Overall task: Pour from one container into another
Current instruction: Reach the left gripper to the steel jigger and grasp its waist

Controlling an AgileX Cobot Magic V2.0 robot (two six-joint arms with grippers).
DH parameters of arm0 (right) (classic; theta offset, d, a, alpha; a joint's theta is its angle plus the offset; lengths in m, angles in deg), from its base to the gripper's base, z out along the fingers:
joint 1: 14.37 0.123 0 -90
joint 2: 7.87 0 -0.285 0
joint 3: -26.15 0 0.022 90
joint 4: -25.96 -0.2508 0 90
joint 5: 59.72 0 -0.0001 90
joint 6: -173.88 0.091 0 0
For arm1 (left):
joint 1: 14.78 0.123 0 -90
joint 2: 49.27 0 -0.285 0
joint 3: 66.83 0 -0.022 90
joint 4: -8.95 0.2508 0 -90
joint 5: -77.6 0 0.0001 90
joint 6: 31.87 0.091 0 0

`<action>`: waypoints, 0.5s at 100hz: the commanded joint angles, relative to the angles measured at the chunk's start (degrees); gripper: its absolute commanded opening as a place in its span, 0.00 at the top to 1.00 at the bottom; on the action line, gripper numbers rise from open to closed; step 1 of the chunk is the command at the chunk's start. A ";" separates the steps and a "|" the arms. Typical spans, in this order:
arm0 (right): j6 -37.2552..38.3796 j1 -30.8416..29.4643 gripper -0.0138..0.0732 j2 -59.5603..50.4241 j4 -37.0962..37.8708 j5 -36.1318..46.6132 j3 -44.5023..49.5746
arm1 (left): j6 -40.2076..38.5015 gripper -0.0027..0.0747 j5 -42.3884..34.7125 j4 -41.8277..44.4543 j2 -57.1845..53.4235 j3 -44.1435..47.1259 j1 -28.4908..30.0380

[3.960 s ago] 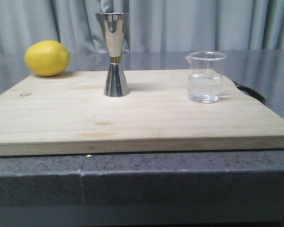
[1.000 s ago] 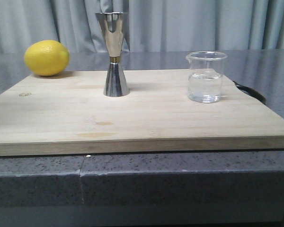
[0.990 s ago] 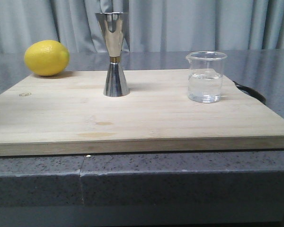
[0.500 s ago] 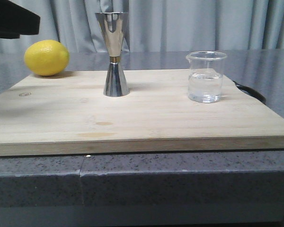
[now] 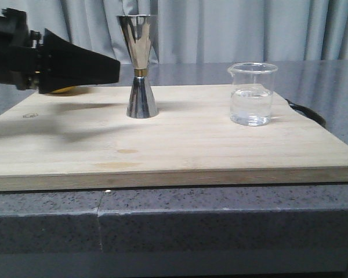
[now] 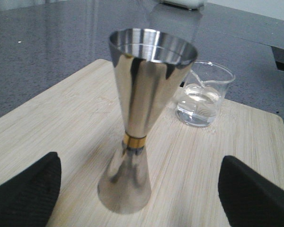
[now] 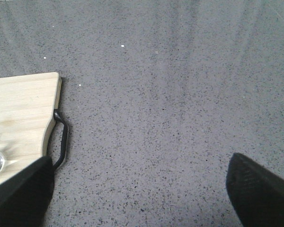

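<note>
Reach under way: left arm closing on the jigger, nothing grasped, no pour begun

Front view: left gripper (image 5: 113,68) comes in from nine o'clock, its tip just beside the jigger (image 5: 141,66) and not touching; the jigger stands upright mid-board on the cutting board (image 5: 180,145), the beaker (image 5: 252,94) well apart at its three o'clock, upright with clear liquid inside. Left wrist view: the fingers (image 6: 23,191) spread wide and empty either side of the jigger (image 6: 139,127), beaker (image 6: 203,97) beyond it. Right wrist view: right gripper (image 7: 139,189) spread wide, empty, over the counter (image 7: 156,94) off the board's handle (image 7: 61,139). I'd judge the next move needs the left jaws centred at the gold waist, closing gently so the tall jigger doesn't tip, and the right hand has yet to go for the beaker
</note>
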 commanded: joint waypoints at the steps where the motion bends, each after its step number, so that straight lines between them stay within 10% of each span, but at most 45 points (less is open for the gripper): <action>1: -0.14 -0.22 0.07 0.50 0.60 4.33 -1.92 | 0.30 0.17 6.17 -5.44 0.18 -3.78 -1.99; 50: -0.14 -0.22 0.07 0.50 0.60 3.51 -1.92 | 0.30 0.29 4.54 -5.44 2.52 -11.98 -6.78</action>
